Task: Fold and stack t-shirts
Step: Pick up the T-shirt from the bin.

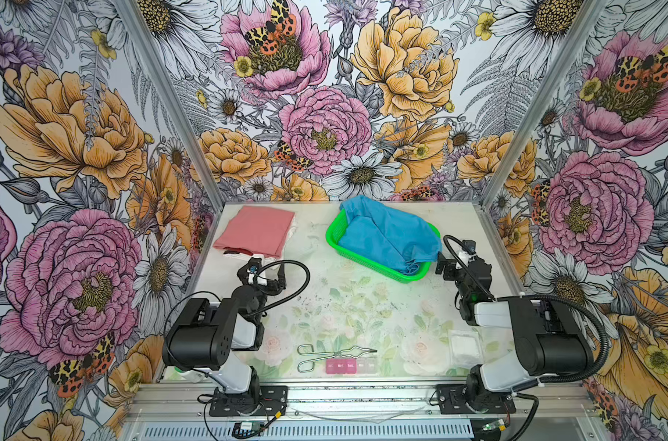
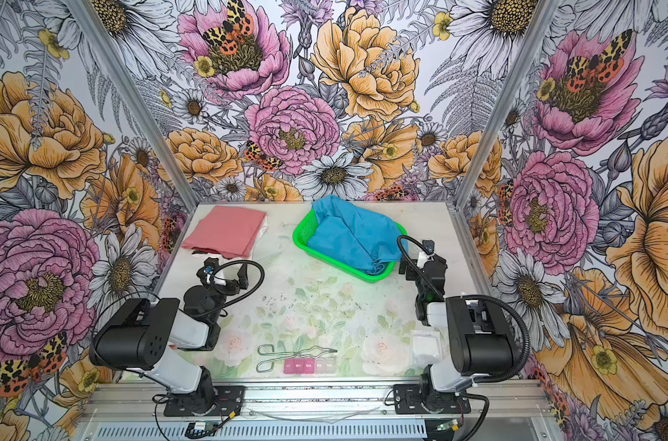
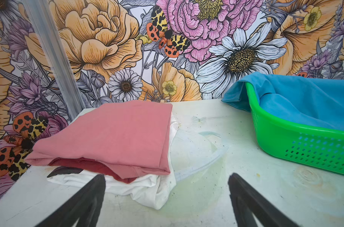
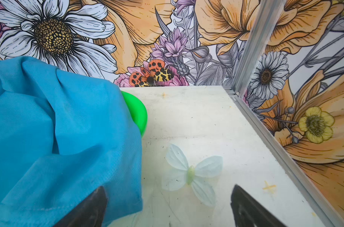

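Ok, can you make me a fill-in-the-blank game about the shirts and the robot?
1. The sky-blue t-shirt lies crumpled in a basket whose colour is ____.
2. The salmon-pink t-shirt lies neatly ____, with a white t-shirt underneath.
3. The left gripper and the right gripper hold nothing, and both have their jaws ____.

Missing words: green, folded, open.
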You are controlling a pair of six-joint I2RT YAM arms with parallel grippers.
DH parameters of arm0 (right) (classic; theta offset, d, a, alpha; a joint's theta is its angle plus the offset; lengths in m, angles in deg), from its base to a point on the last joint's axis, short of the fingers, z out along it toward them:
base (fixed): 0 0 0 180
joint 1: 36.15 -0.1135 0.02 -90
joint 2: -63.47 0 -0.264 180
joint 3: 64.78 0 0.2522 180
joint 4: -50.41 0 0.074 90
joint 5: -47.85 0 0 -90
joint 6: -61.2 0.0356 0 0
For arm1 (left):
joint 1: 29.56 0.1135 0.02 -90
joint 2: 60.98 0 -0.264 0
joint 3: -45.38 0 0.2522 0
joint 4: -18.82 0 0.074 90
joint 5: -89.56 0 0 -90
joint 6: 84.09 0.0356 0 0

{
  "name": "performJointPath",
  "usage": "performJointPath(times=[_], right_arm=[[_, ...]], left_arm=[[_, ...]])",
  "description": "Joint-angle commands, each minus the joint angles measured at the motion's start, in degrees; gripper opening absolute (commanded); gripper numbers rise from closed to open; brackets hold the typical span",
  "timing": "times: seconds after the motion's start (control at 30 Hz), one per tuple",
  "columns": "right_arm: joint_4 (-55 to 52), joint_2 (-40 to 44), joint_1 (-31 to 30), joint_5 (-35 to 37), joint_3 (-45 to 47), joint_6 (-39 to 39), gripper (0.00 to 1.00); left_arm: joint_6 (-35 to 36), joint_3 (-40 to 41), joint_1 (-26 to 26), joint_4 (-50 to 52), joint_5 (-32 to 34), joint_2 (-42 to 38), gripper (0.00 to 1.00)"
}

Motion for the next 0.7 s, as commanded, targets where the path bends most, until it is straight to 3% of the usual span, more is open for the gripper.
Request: performJointPath(times=[0.0,0.67], right_arm=[[0.32,-0.63,-0.05,0.01,-0.35,0.54,0.99],[0.23,-0.62,-0.04,0.01,-0.37,0.58,1.00]], left_arm=[[2.43,0.99,-0.88,-2.50,-0.87,0.13,0.99],[2.64,1.26,-0.77,-3.11,-1.26,0.26,0.99]])
